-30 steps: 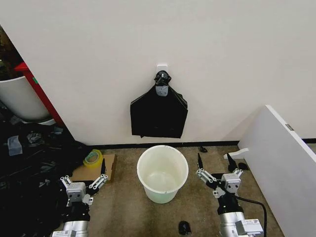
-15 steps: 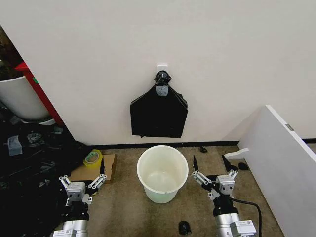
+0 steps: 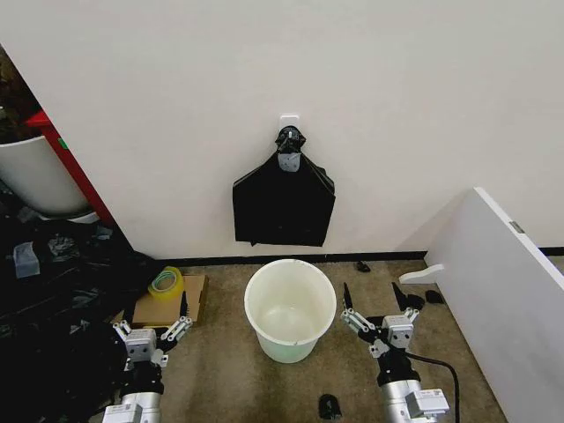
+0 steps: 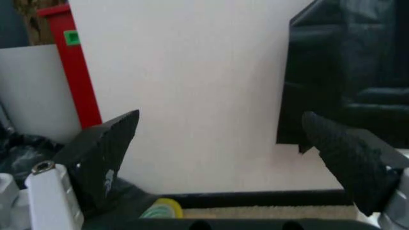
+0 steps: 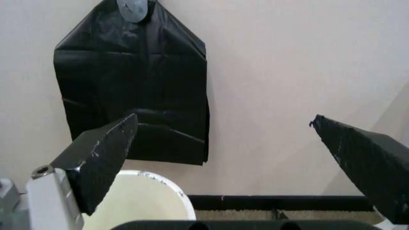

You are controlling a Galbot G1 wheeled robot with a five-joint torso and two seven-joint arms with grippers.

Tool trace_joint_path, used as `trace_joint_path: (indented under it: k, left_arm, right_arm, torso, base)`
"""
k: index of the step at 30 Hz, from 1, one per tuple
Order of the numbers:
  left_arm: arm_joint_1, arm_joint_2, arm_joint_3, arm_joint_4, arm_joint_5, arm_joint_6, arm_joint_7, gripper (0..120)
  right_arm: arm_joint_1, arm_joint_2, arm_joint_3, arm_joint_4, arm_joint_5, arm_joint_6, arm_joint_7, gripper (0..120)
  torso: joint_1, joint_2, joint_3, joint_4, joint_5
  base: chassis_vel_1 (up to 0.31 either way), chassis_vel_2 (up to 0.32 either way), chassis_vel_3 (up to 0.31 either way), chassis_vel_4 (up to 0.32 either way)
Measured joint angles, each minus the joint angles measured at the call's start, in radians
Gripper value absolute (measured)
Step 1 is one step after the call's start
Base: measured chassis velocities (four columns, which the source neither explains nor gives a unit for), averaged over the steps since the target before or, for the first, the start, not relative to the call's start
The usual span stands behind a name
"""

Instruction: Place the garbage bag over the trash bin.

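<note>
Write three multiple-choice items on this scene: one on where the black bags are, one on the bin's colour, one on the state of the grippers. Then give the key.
1. Where are the black bags?
A. Hung on the wall above the trash bin
B. Inside the bin
C. On the cardboard

2. What colour is the trash bin?
A. Red
B. Cream-white
C. Black

3. How are the left gripper and right gripper?
A. Both open and empty
B. Both shut on a bag
C. Left open, right shut

Key: 1 A, the bunch hangs from a wall hook over the bin. 2 B, the bucket is pale cream. 3 A, both wrist views show fingers spread apart with nothing between.
</note>
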Motion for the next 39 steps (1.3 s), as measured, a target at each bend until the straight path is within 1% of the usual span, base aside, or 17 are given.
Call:
trace_joint_path:
  k: [4,7,9,13,22,30,33,39]
  left_arm:
    - [-0.002,-0.002,0.013,0.003,-0.005,-0.008,0.014,100]
    - [0.001,0.001,0.016,-0.013,-0.016,-0.018,0.027,100]
    - [0.007,0.007,0.016,-0.020,-0.027,-0.040,0.050,100]
    - [0.014,0.004,0.017,-0.025,-0.028,-0.057,0.058,100]
    - [0.003,-0.002,0.016,-0.022,-0.026,-0.042,0.035,100]
    - [0.008,-0.007,0.021,-0.019,-0.004,-0.039,0.030,100]
    - [0.006,-0.007,0.021,-0.019,0.019,-0.026,0.012,100]
    - [0.003,-0.008,0.022,-0.019,0.027,-0.024,0.001,100]
  right_arm:
    - [0.001,0.003,-0.005,-0.001,0.001,0.000,-0.002,100]
    - [-0.004,0.002,-0.005,-0.001,0.003,0.000,-0.002,100]
    - [-0.005,0.000,-0.004,0.004,0.006,0.000,-0.002,100]
    - [-0.003,0.003,-0.008,0.013,0.007,0.000,-0.002,100]
    - [-0.009,0.007,-0.005,0.015,0.000,0.008,-0.004,100]
    - [-0.009,0.016,-0.013,0.015,-0.012,0.009,-0.005,100]
    - [-0.014,0.016,-0.013,0.018,-0.017,0.011,-0.005,100]
    - [-0.021,0.016,-0.013,0.020,-0.019,0.025,-0.005,100]
  torso:
    - [0.000,0.000,0.000,0.0001,0.0000]
    - [0.000,0.000,0.000,0.0000,0.0002]
    - [0.000,0.000,0.000,0.0000,0.0001]
    - [0.000,0.000,0.000,0.0001,0.0001]
    - [0.000,0.000,0.000,0.0001,0.0000]
    - [0.000,0.000,0.000,0.0001,0.0001]
    - [0.000,0.000,0.000,0.0001,0.0001]
    - [0.000,0.000,0.000,0.0001,0.0001]
  base:
    - [0.000,0.000,0.000,0.000]
    - [0.000,0.000,0.000,0.000]
    - [0.000,0.000,0.000,0.000]
    - [0.000,0.000,0.000,0.000]
    - [0.000,0.000,0.000,0.000]
    - [0.000,0.000,0.000,0.000]
    - [0.000,0.000,0.000,0.000]
    - [0.000,0.000,0.000,0.000]
